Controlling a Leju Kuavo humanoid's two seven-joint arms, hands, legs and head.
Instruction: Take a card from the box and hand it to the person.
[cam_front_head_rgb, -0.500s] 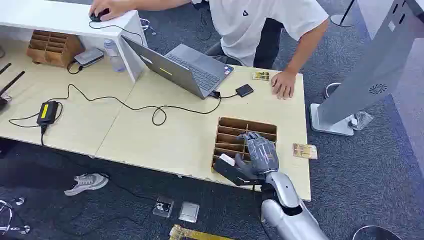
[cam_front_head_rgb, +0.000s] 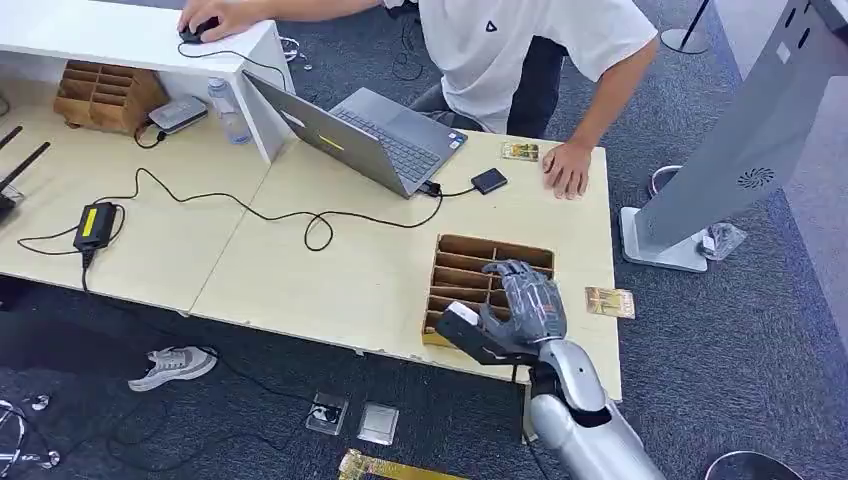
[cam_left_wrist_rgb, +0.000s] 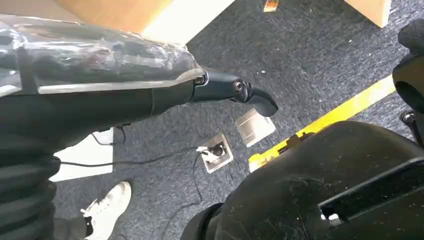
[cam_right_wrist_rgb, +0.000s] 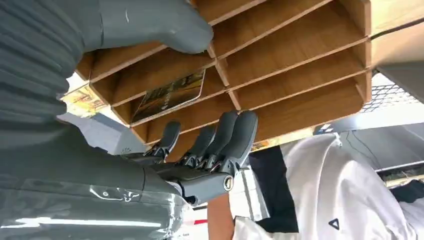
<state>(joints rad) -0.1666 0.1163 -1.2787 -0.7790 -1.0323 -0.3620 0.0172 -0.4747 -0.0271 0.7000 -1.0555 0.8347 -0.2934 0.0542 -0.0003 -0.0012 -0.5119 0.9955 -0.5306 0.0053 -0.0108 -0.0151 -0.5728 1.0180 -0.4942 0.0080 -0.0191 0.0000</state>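
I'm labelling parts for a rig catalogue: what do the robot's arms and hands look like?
The right arm is glossy silver, ending in a grey right hand with darker fingers, a thick grey thumb and a ribbed cover. The left hand shows black casing under a clear shiny shell.

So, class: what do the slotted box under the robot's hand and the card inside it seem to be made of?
Slotted box: probably plywood or fibreboard, matte, with brown faces and thin dividers showing paler cut edges. Card: likely printed card or plastic; thin, flat and faintly glossy, so it is hard to tell which.
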